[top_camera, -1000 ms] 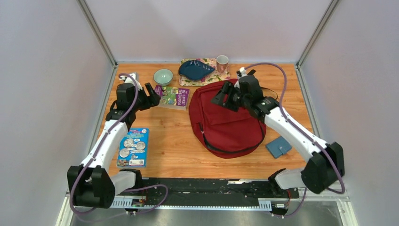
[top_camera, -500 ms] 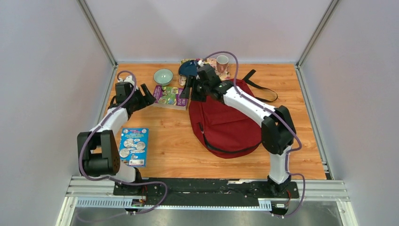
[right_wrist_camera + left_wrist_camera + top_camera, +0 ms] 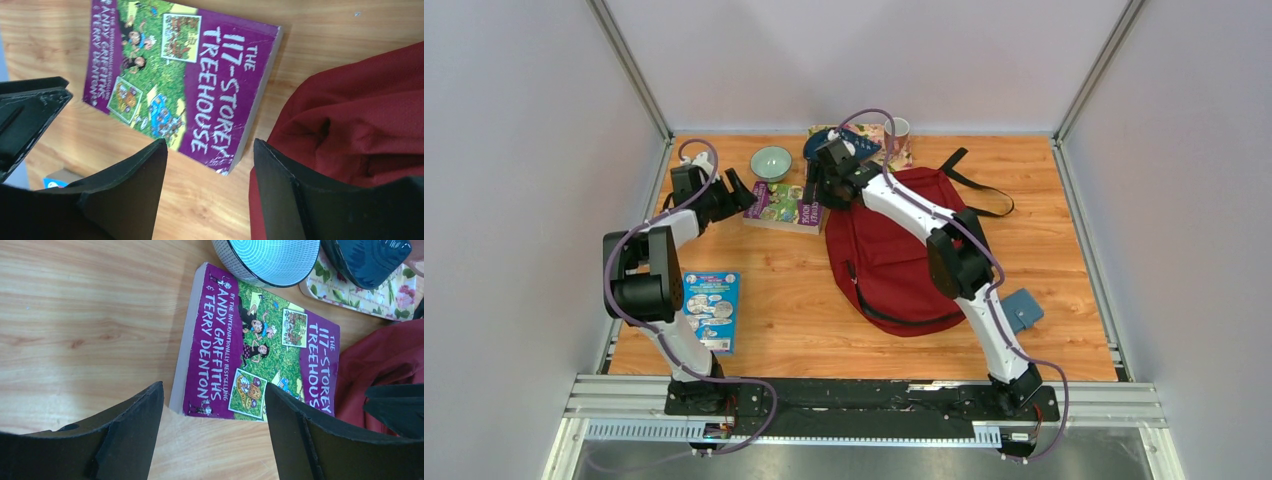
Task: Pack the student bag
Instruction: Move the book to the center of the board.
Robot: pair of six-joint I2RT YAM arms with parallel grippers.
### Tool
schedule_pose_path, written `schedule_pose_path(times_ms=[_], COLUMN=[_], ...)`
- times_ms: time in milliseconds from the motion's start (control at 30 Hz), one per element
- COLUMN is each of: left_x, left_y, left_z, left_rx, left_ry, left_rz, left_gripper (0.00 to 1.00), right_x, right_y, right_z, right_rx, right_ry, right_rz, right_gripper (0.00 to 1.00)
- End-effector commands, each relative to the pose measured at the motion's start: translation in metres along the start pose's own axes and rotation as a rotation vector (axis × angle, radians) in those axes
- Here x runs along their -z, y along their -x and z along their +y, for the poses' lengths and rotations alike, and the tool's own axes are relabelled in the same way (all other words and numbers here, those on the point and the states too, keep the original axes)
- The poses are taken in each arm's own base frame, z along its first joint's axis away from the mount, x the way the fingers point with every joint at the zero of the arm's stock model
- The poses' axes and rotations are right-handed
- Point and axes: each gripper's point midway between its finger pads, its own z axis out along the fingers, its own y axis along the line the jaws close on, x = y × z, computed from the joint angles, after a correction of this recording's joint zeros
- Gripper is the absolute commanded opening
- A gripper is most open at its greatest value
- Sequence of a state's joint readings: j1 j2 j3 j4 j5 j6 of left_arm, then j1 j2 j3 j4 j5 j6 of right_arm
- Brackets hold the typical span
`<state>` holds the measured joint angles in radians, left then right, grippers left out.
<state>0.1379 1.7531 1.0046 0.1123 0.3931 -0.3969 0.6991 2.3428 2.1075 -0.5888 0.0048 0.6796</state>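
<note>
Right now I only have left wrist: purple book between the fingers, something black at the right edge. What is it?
Observer: That's the right gripper, open, at the bag-side edge of the purple book.
Operator: Anything else left to pack?
Observer: A blue-covered book lies on the table, towards its near-left corner.
Operator: More?
Observer: A small blue wallet sits just right of the student bag.
</note>
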Motion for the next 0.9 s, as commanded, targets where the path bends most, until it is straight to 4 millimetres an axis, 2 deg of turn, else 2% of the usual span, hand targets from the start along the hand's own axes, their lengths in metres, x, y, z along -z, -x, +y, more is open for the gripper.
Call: schedule_pose_path(times_ms=[0, 200, 333, 400, 467, 533, 600, 667, 733, 867], left_x=[-0.011, -0.018, -0.016, -0.013, -0.008, -0.004, 0.005, 0.016, 0.024, 0.049], left_y=[0.023, 0.008, -0.004, -0.013, -0.021, -0.026, -0.033, -0.038, -0.042, -0.054], left_z=[-0.009, -0.012, -0.021, -0.023, -0.027, -0.029, -0.034, -0.04, -0.043, -0.042], left_rx=[-0.058, -0.006, 0.055, 0.078, 0.1, 0.118, 0.136, 0.15, 0.158, 0.159], left_ry=[-0.077, -0.123, -0.178, -0.198, -0.213, -0.221, -0.24, -0.257, -0.259, -0.205], left_rz=[-0.048, 0.009, 0.036, 0.052, 0.067, 0.076, 0.083, 0.078, 0.075, 0.065], left_gripper=[0.81, 0.76, 0.73, 0.68, 0.62, 0.5, 0.4, 0.37, 0.33, 0.29], right_x=[-0.014, -0.039, -0.047, -0.047, -0.046, -0.043, -0.036, -0.033, -0.023, -0.008], right_y=[0.01, -0.008, -0.018, -0.03, -0.032, -0.037, -0.04, -0.048, -0.047, -0.073], right_z=[-0.004, -0.009, -0.008, -0.003, 0.003, 0.007, 0.013, 0.019, 0.033, 0.046], right_rx=[0.025, 0.009, 0.001, -0.001, -0.006, -0.007, -0.001, 0.002, 0.012, 0.044], right_ry=[-0.054, -0.037, -0.01, 0.034, 0.079, 0.104, 0.134, 0.172, 0.214, 0.264], right_rz=[-0.047, -0.007, 0.023, 0.07, 0.082, 0.097, 0.113, 0.13, 0.122, 0.179], right_gripper=[0.67, 0.67, 0.66, 0.65, 0.59, 0.52, 0.38, 0.33, 0.26, 0.15])
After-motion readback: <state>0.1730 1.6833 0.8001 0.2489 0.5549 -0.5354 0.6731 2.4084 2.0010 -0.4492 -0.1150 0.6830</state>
